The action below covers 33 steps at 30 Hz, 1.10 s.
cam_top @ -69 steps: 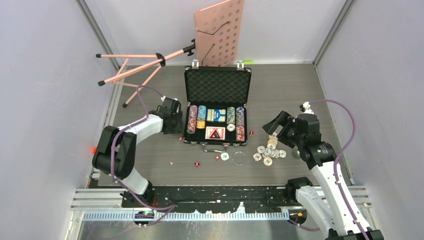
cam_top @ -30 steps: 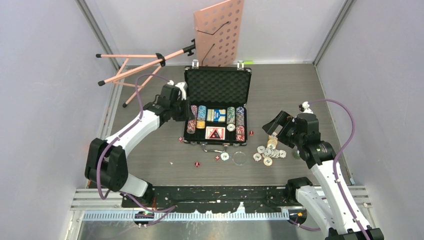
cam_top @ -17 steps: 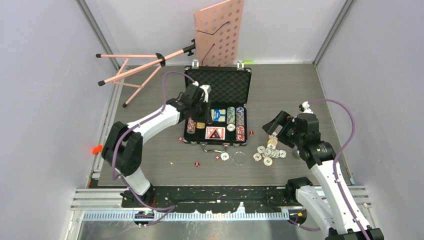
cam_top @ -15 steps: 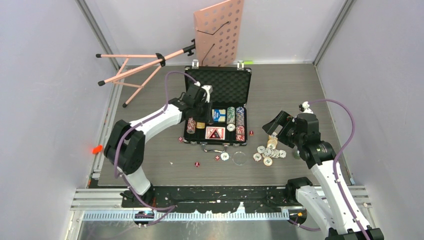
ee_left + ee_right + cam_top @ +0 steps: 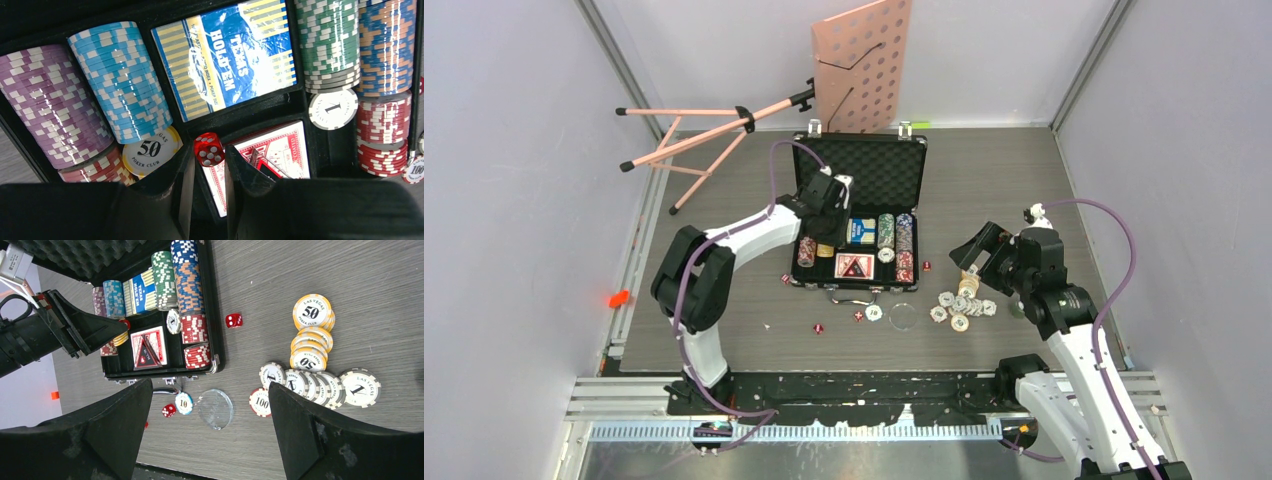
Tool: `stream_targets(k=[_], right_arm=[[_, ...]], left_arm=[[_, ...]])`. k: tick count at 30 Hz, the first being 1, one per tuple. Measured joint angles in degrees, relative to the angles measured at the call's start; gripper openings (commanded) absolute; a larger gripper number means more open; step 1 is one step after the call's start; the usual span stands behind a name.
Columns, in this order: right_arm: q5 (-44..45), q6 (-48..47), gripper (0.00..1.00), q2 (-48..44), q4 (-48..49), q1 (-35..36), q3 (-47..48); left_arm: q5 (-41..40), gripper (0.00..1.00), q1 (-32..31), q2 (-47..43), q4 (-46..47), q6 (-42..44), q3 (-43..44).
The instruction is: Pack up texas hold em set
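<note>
The black briefcase (image 5: 874, 165) lies open mid-table, holding chip rows (image 5: 120, 107), a blue card deck (image 5: 227, 57) and a red deck (image 5: 280, 150). My left gripper (image 5: 832, 226) hovers over the case's left half, its fingertips (image 5: 207, 160) shut on a small red die (image 5: 209, 149) above the red deck's compartment. To the right of the case, my right gripper (image 5: 972, 262) hangs open above loose chips (image 5: 962, 305), (image 5: 310, 365) on the table, with nothing between its fingers (image 5: 210, 387).
Red dice lie loose at the case's front (image 5: 818, 327), (image 5: 858, 316) and right side (image 5: 233, 320). A clear disc (image 5: 215, 408) and a "10" chip (image 5: 184, 403) sit by the handle. The pink music stand (image 5: 864, 65) and its tripod legs (image 5: 694, 140) lie at the back.
My left arm has swung right from beside the case's left edge to over its chip rows. The right arm has not moved.
</note>
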Motion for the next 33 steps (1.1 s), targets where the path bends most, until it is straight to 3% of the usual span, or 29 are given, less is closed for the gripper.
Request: stream_targets(k=[10, 15, 29, 33], right_arm=[[0.4, -0.5, 0.92, 0.1, 0.0, 0.0, 0.0], [0.6, -0.6, 0.92, 0.1, 0.0, 0.0, 0.0], [0.7, -0.7, 0.92, 0.5, 0.0, 0.0, 0.0], [0.7, -0.8, 0.92, 1.4, 0.0, 0.0, 0.0]], left_arm=[[-1.1, 0.33, 0.0, 1.6, -0.2, 0.5, 1.0], [-1.1, 0.37, 0.0, 2.4, -0.2, 0.5, 1.3], [-1.3, 0.37, -0.2, 3.2, -0.5, 0.5, 1.9], [-1.1, 0.3, -0.4, 2.4, -0.8, 0.4, 1.9]])
